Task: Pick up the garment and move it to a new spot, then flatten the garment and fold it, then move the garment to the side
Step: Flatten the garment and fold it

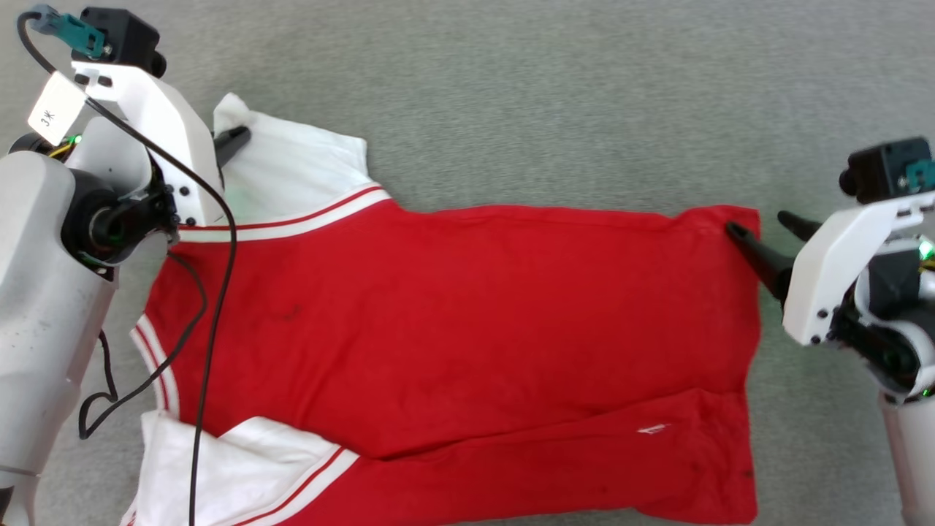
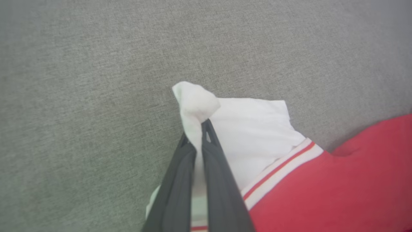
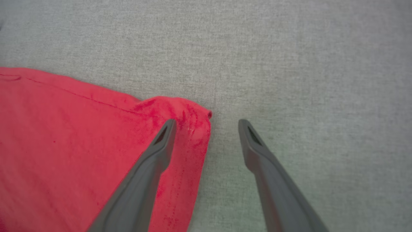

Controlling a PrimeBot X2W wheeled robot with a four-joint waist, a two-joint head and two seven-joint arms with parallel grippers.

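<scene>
Left tool (image 2: pixel 197 130) is clamped on a white sleeve corner of the garment (image 1: pixel 453 314), spread flat across the grey surface (image 1: pixel 584 109). Right tool (image 3: pixel 207 124), fingers apart, straddles its red hem corner; bare surface beyond.

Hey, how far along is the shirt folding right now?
The garment lies spread mostly flat on the grey surface, so placing looks done. In hand: the left hand pinches a white sleeve, and the right hand is open at the hem corner. Folding and moving aside remain.
</scene>
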